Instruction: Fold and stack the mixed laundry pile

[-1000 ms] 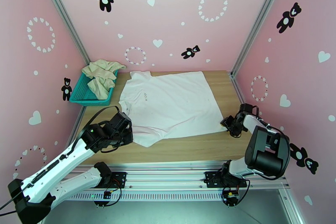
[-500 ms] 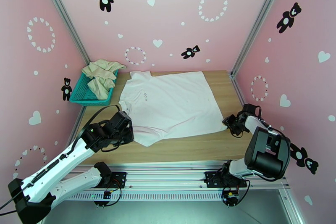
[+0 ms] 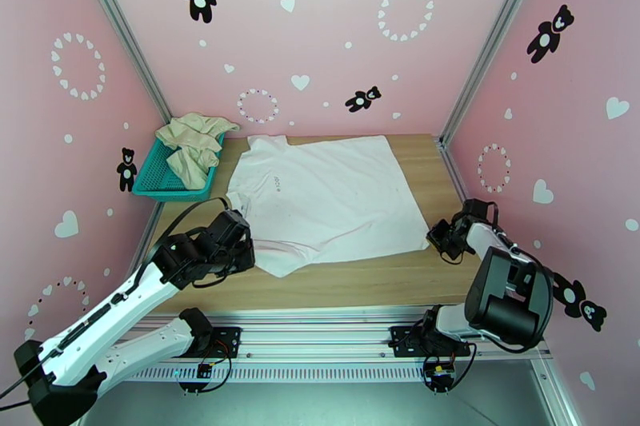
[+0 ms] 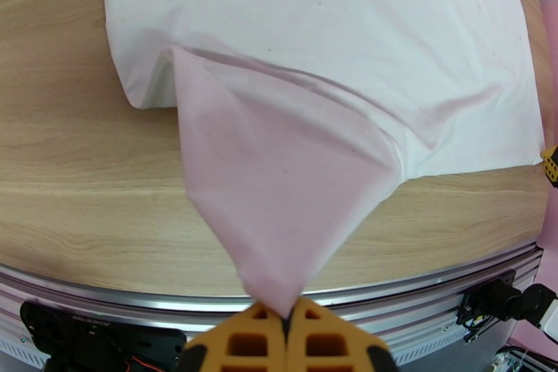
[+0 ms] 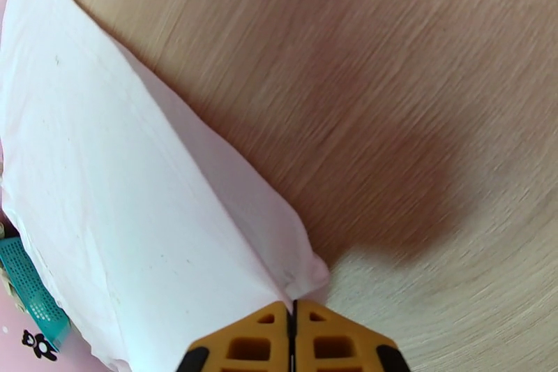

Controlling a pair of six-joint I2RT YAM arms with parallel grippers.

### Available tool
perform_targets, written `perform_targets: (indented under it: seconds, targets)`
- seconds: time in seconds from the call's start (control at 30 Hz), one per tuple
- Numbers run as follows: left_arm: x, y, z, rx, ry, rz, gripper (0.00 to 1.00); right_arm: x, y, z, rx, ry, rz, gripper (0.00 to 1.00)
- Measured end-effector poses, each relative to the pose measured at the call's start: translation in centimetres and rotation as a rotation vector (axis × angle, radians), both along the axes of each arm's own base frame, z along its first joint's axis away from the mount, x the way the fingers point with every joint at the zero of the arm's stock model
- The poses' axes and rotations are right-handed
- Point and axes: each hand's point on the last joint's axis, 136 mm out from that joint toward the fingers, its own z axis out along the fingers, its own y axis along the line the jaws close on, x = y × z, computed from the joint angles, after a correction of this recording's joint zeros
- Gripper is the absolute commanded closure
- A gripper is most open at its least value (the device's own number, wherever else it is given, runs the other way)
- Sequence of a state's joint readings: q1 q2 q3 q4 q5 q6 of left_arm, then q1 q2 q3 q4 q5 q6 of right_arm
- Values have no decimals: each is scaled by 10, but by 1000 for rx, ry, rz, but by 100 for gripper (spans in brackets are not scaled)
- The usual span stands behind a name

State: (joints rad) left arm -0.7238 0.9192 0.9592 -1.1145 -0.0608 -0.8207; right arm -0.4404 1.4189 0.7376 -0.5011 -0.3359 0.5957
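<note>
- White T-shirt point(image 3: 328, 196) lies spread flat on the bench point(image 3: 376, 280), reaching from one set of fingers across to the other, with its body ahead of both.
- Left fingers point(image 4: 251, 347) are pressed together on a pinch of cloth at the near sleeve end. The fabric rises in a tent from the bench to their tips.
- Right fingers point(image 5: 244, 349) are closed on the near hem corner, which peaks up into them.
- It looks light, thin and limp, so it will probably sag from any hold and slide easily over the smooth wood. Loose parts are likely to trail and crease.
- The best holds are likely the seamed edges and corners, where doubled cloth gives the tips more bite. Two matched pinches kept taut should work best.
- Cream-beige garment point(image 3: 190, 148) is crumpled in the teal basket point(image 3: 156, 180), well beyond the left fingers. It seems just as soft but bulkier, so a top fold looks easiest to take.
</note>
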Motion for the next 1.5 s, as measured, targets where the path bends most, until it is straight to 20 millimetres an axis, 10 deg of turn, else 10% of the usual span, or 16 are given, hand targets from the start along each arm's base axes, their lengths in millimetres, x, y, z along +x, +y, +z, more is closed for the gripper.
perform_targets:
  seconds: [0.47,1.1,1.27,1.5]
  targets:
    - [55,2,26,24,-93,76,100,72,10,62,-55,-145,95,100]
    - [144,20,8,34,-136,171,100,139,26,41,-49,-96,164,100]
    - [161,18,-14,54,-102,163,100,157,30,28,-38,-73,180,59]
    - [165,13,-16,39,-108,151,100,151,23,28,-49,-58,167,55]
